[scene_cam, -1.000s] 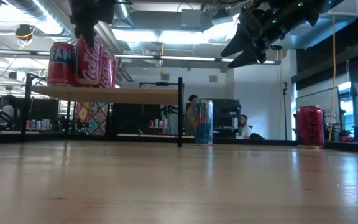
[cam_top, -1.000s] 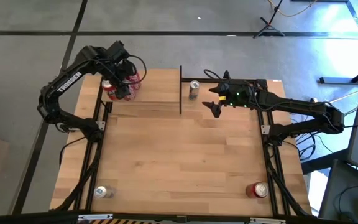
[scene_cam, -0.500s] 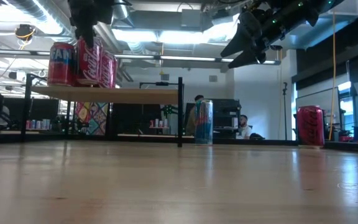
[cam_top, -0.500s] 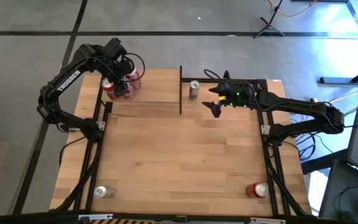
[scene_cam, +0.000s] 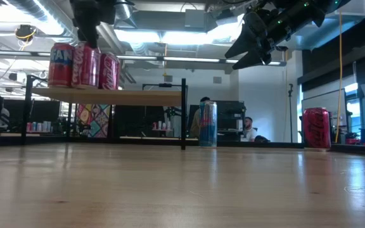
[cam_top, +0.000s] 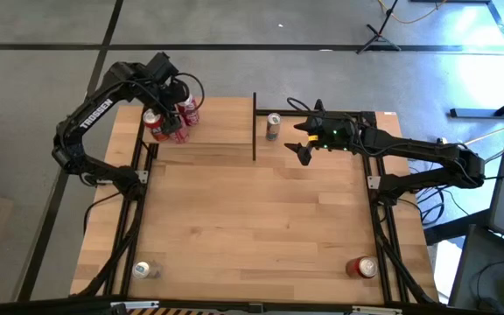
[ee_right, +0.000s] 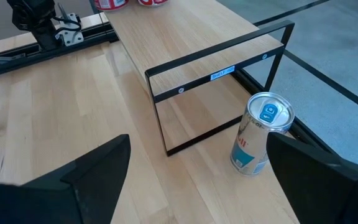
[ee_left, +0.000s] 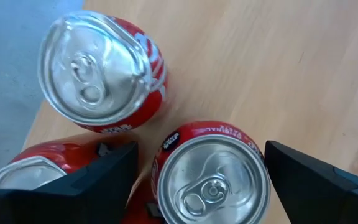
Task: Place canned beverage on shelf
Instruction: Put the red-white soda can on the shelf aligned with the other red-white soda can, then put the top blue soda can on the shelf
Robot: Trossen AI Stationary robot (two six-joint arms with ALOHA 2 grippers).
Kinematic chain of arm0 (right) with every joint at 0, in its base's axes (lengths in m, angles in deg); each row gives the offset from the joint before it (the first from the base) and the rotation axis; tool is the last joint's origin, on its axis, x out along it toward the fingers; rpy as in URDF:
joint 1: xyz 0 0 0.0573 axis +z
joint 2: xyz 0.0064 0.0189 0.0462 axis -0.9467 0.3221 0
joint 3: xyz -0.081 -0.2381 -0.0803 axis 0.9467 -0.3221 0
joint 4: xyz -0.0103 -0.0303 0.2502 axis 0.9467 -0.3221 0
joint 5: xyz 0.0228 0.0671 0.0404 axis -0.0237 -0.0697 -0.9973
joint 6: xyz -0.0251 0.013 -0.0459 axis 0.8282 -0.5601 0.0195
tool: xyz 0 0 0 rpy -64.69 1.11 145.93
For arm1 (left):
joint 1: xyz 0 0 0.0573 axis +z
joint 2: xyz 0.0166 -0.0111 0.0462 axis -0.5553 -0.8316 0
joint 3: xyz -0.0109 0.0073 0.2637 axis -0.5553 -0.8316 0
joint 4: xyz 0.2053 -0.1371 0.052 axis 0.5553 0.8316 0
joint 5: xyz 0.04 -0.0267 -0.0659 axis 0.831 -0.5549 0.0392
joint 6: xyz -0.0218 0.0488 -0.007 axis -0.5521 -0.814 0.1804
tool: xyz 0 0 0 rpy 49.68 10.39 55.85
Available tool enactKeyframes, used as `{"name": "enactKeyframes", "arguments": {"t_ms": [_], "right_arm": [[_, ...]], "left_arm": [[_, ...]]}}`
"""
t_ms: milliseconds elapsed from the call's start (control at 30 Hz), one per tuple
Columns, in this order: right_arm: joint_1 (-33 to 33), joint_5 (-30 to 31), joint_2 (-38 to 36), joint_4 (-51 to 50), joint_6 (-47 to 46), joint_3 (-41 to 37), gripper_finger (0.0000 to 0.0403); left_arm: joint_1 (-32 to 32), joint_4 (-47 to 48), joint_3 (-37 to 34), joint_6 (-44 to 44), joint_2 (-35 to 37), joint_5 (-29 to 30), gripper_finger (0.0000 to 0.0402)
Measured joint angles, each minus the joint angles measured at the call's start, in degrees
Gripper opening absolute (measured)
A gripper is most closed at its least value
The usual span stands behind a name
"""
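Shelf [cam_top: 221, 131]: I see the light-wood board on thin black posts at the far left of the table [cam_top: 252, 236]; its right-hand post stands just left of the silver-and-blue can

Cans on shelf: I count three red cans [scene_cam: 84, 64] upright in a tight cluster at the shelf's left end, close to its far-left corner (the rest of the board to their right is bare wood)

Centre can [ee_left: 211, 177]: upright on the board, directly beneath my left wrist camera, between the two dark fingers

Left gripper [cam_top: 171, 112]: I have it above the cluster, jaws spread wide on either side of the centre can, gripping nothing; in the left wrist view no bare wood shows between the right-hand finger and the can

Right gripper [cam_top: 303, 140]: I hold it in the air over the table's far edge, just right of the silver-and-blue can, jaws spread wide with nothing between them

Silver-and-blue can [ee_right: 261, 134]: upright on the tabletop just beside the shelf's right end, outside the frame and near the table's far edge

Red can, near right [cam_top: 361, 267]: upright on the tabletop close to the near-right corner, well apart from both arms

Silver can, near left [cam_top: 143, 270]: close to the near-left corner, by the table's edge

Open room: I have the middle of the tabletop, between the shelf and the two near-corner cans, as bare wood
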Motion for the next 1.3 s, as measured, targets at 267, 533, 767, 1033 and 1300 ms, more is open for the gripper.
{"name": "enactKeyframes", "arguments": {"t_ms": [267,533,767,1033,1300], "right_arm": [[0.00,-0.02,0.00,0.02,0.00,0.00,0.0367],[0.02,-0.04,0.00,-0.48,0.13,0.00,0.0367],[-0.29,4.40,0.02,2.19,-1.51,0.04,0.0367],[-5.99,1.15,5.59,4.10,0.21,0.09,0.0367],[-13.15,-6.16,17.64,10.84,5.91,0.04,0.0367]], "left_arm": [[-0.33,-0.41,3.78,2.81,0.08,0.27,0.0335],[-3.27,-1.66,12.86,9.88,0.45,-1.02,0.0335],[-14.05,-15.26,6.60,21.91,5.11,-7.53,0.0335],[-30.74,-36.73,-6.16,33.10,10.12,2.49,0.0335],[-38.05,-46.04,-9.46,35.97,10.12,4.05,0.0335]]}}
